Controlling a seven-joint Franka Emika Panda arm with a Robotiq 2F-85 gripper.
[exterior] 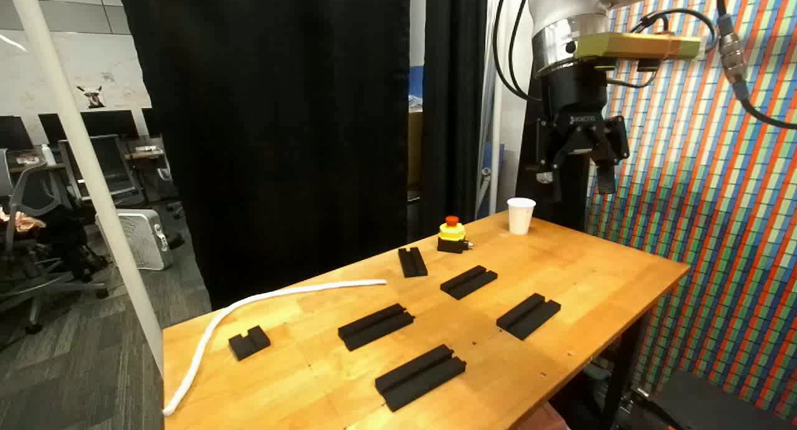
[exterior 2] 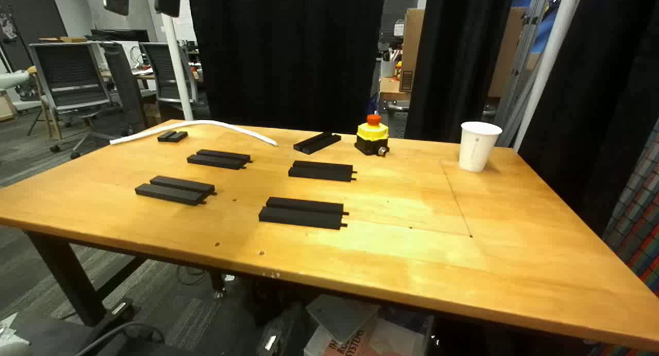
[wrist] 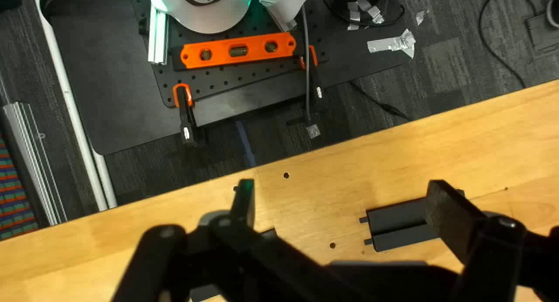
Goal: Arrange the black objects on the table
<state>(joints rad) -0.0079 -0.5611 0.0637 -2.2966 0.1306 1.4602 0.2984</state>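
Black blocks under the claw: stiff, low, side hold advised.
Your claw (wrist: 342, 196) hung above the surface (exterior 2: 412, 273) with its fingers (wrist: 243, 201) spread apart, holding nothing. Six black blocks (exterior 2: 301, 218) lay flat on it below the claw, apart from one another; the wrist view showed two beneath it, both partly hidden by it. You likely had stiff, fairly light parts whose matte faces offered reasonable grip. The best hold appeared to be across the width at mid-length, square to the lengthwise groove (wrist: 399, 229). The low profile called for fingers brought close to the surface. The small end pins (wrist: 368, 241) looked the weakest feature and were best left untouched. The stubby block (exterior: 249, 343), well away from the claw, was shorter, so centring probably mattered more.
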